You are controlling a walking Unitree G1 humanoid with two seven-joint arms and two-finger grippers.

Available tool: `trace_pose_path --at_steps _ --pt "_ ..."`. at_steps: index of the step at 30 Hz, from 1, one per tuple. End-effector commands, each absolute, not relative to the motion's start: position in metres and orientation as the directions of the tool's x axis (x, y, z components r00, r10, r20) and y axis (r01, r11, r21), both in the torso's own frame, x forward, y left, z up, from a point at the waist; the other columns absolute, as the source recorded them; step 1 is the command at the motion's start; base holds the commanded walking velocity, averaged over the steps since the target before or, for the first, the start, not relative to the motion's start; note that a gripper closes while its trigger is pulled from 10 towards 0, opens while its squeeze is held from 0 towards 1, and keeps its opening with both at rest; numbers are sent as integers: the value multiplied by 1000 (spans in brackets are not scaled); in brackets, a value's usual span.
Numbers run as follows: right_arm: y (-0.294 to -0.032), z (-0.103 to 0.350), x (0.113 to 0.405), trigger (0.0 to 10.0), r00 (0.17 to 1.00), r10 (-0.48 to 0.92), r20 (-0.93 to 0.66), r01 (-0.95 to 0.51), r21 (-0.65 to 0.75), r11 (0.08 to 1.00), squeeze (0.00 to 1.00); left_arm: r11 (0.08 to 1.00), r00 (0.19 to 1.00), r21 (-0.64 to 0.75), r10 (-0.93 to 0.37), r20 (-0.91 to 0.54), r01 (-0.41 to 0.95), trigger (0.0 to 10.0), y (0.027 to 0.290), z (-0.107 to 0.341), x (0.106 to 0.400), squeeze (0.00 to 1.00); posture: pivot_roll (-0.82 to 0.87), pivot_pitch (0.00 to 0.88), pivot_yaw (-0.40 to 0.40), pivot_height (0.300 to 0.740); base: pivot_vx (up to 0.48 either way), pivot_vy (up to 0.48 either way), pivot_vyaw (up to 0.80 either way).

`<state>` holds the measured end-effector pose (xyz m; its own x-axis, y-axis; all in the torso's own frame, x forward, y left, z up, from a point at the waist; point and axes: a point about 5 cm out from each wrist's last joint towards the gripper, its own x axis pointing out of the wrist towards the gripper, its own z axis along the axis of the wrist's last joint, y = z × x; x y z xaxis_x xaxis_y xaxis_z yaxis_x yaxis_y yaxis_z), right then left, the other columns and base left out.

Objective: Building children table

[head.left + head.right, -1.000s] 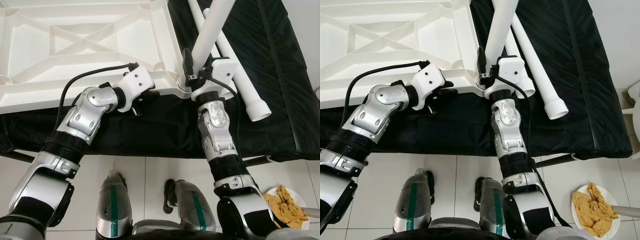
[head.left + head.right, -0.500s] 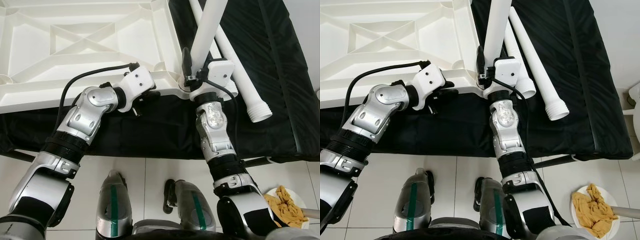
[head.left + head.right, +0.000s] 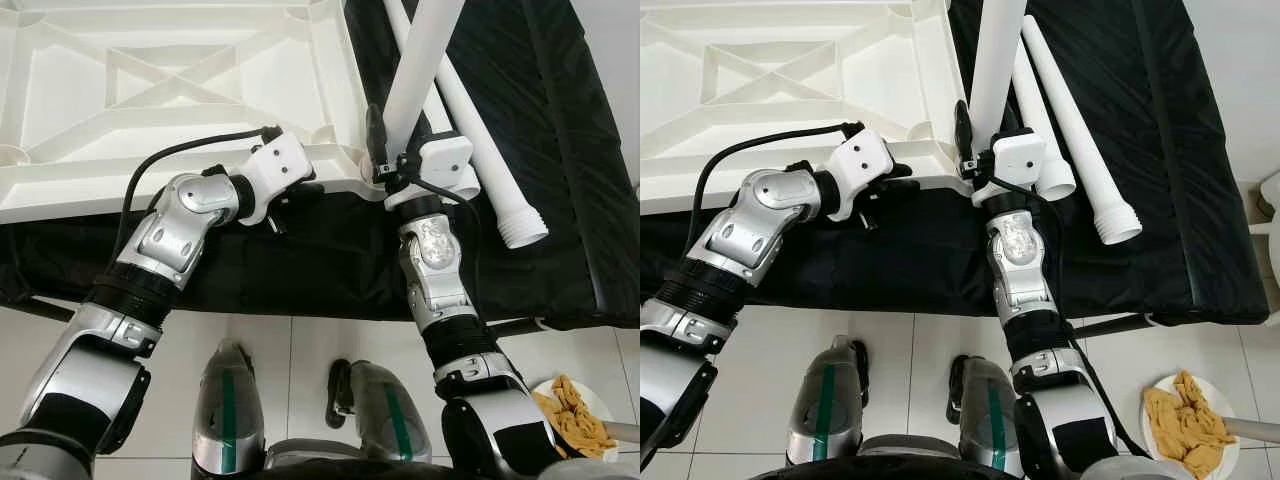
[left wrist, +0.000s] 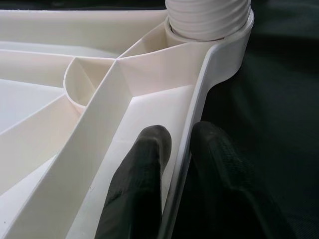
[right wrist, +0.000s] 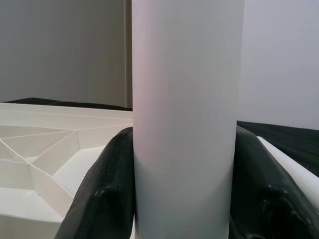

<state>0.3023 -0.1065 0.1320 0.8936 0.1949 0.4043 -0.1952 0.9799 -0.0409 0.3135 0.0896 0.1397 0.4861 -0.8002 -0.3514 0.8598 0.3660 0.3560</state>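
On top of a black-covered bed [image 3: 560, 150] the white tabletop [image 3: 150, 90] is lying upside down, ribbed underside facing up, taking the left and far part of the scene. The left gripper [image 3: 290, 195] has its fingers [image 4: 144, 164] clenched across the near rim of the tabletop, one inside the rim and one outside, just left of the near right corner socket [image 4: 209, 25].

The right gripper [image 3: 980, 150] is clamped around a white leg [image 3: 995, 60] that stands up out of that corner socket; in the right wrist view both fingers [image 5: 107, 179] press on opposite sides of the tube. In the left wrist view a ribbed threaded end sits in the socket, so my guess is the leg is being screwed in. Two more legs [image 3: 1080, 130] lie loose on the bed to the right, only the right one with its threaded end toward the near side. A plate with a yellow cloth [image 3: 1185, 425] sits on the tiled floor at near right.

What could go wrong: if the leg leans off vertical while turning, the threads could cross and jam. The smooth tube might also just spin inside the fingers. And if the left grip slips, the whole tabletop could rotate or slide on the slick cover.

No brands, labels or writing I can read anywhere.
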Motion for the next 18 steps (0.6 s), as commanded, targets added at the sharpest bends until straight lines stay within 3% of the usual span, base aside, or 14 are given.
trace_pose_path --at_steps 1,18 --pt "-130 76 290 10000 980 131 151 -128 -33 991 0 353 496 453 -832 -248 819 10000 83 172 316 0 85 65 -56 740 0 0 0" --pt "-143 55 285 10000 994 82 72 -85 38 996 0 347 493 456 -832 -253 819 10000 84 172 315 0 84 72 -50 740 0 0 0"
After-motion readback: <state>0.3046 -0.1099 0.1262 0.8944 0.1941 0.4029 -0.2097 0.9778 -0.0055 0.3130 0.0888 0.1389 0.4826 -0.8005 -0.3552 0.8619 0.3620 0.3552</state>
